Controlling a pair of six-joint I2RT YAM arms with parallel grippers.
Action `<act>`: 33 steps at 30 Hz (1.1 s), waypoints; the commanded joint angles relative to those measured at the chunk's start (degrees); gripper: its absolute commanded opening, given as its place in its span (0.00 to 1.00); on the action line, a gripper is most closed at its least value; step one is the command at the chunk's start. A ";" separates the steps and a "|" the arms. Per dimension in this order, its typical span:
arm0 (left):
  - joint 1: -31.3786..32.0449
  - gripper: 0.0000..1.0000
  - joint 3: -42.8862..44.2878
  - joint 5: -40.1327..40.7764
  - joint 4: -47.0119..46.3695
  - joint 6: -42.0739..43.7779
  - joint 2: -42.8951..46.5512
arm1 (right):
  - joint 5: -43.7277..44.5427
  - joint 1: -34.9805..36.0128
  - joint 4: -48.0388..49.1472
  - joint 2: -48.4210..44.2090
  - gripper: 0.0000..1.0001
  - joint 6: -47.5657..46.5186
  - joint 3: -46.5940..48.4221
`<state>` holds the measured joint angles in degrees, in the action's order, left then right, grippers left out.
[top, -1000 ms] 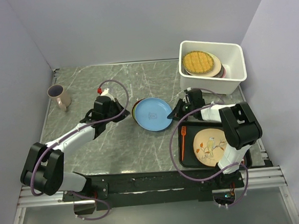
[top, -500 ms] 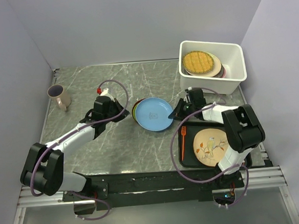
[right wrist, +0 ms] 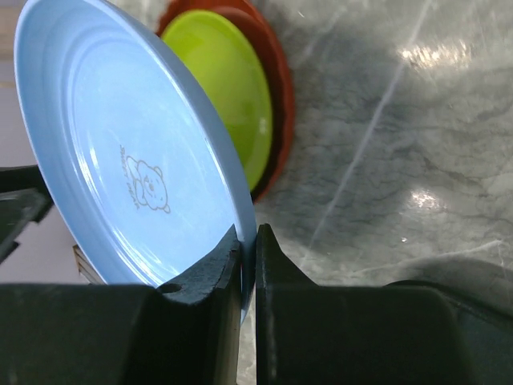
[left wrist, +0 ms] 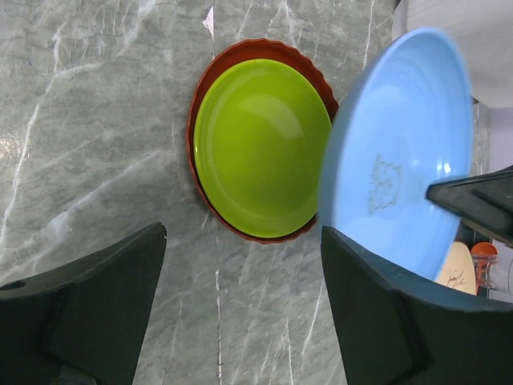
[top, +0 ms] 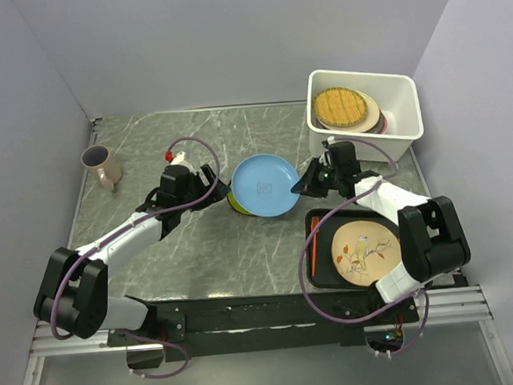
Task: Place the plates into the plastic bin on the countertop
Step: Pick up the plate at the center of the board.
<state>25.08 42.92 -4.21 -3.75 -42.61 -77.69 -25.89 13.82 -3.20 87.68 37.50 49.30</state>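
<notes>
Right pincer (right wrist: 247, 241) is clamped on the rim of the blue plate (right wrist: 120, 160), fingers pinching the near edge, and the plate hangs tilted off the desk (top: 148, 147), its face with the little bear print turned up and toward the left arm. Left pincer (left wrist: 242, 237) stands wide apart just beside the plate's far edge, holding nothing. I judge this plate as stiff, light and glossy, probably plastic or melamine: it won't flex, but a one-edge pinch on a slick rim can let it swing or slide, so the grip wants to sit deep on the lip. Directly below and ahead of the right pincer lies the yellow-green plate (left wrist: 260, 144), nested in the red-orange plate (left wrist: 240, 52), both flat on the desk and waiting. The plastic bin (top: 406, 103) sits behind and to the outer side of the right pincer, with the yellow lattice plate (top: 339, 107) on top of a stack inside. The bin's near wall is the hurdle, I'd say: the plate must go up and over it. Nearer the arm's base, a black tray (top: 326, 280) carries a bird-pattern plate (top: 360, 251) and an orange fork (top: 314, 241); a mug (top: 100, 164) stands well apart beyond the left pincer.
</notes>
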 commanded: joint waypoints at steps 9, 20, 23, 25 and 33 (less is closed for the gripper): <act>0.23 0.91 -0.99 0.34 -2.23 0.42 1.66 | 0.67 -3.01 -5.85 -4.62 0.03 -2.87 10.64; 0.23 0.95 -1.70 -0.63 -3.55 0.51 0.26 | -2.23 -7.49 -7.26 -4.80 0.03 -1.90 17.75; 0.23 0.96 -1.96 -0.89 -4.07 0.60 0.00 | -3.11 -9.25 -7.69 -4.54 0.03 -1.72 19.95; 0.23 0.97 -2.13 -0.98 -4.34 0.60 -0.18 | -4.16 -10.04 -7.87 -4.27 0.03 -1.55 20.92; 0.23 0.98 -1.70 -1.68 -4.42 0.78 -1.50 | -8.74 -16.63 -6.46 -1.99 0.03 0.65 25.23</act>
<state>25.08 41.23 -4.75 -6.24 -42.63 -78.30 -30.92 0.01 -12.08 85.84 36.71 70.24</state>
